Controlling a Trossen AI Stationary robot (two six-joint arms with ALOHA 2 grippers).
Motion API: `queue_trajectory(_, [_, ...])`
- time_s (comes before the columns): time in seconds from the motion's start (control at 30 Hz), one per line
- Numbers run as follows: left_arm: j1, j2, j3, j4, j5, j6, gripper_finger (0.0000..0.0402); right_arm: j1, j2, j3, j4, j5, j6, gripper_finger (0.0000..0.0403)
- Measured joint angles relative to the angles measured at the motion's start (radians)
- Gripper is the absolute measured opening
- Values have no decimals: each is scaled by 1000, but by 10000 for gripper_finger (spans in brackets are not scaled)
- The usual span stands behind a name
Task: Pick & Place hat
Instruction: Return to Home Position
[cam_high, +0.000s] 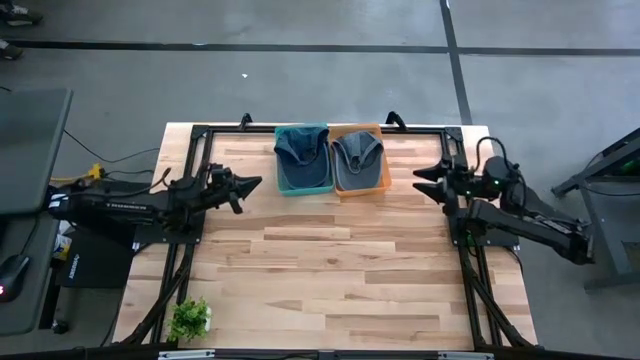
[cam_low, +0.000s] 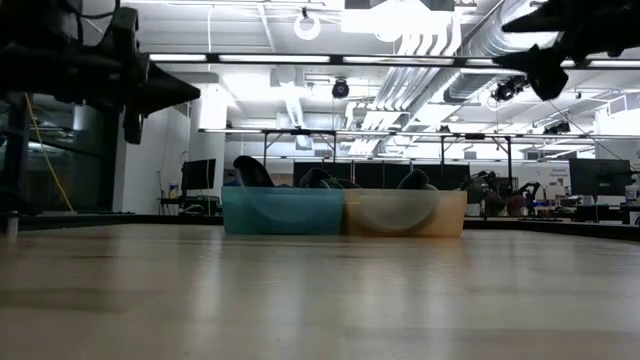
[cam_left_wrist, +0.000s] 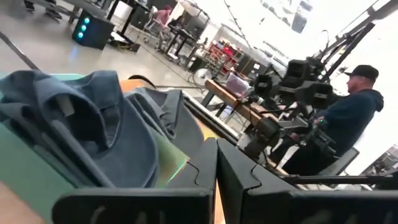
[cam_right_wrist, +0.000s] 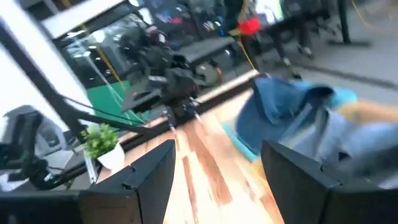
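Sorting looked done: the blue cap lay in the green bin, the gray cap in the orange bin touching it. Either side of the green bin, the left arm, jaws closed and empty, and the right arm, jaws open, needed only to retract home.

**A:** Low view. Only the crowns of the dark cloth caps showed above the translucent teal plastic bin and the translucent orange plastic bin. The rest were shadows behind the walls.

**B:** How many in the teal one?

**A:** Couldn't tell, even from above. The right wrist view smeared the blue cloth cap. The top edge cropped the dark right arm.
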Motion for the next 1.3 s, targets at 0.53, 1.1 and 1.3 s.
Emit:
queue_trajectory(0.53, [0, -154, -56, -36, 3, 100, 0, 102, -77, -243, 481, 107, -36, 232])
queue_trajectory(1.1, [0, -350, -58, -315, 6, 119, 0, 134, -120, -373, 405, 113, -21, 232])
queue_trajectory(1.3, [0, -508, -57, -458, -6, 105, 0, 134, -164, -372, 321, 173, -52, 232])
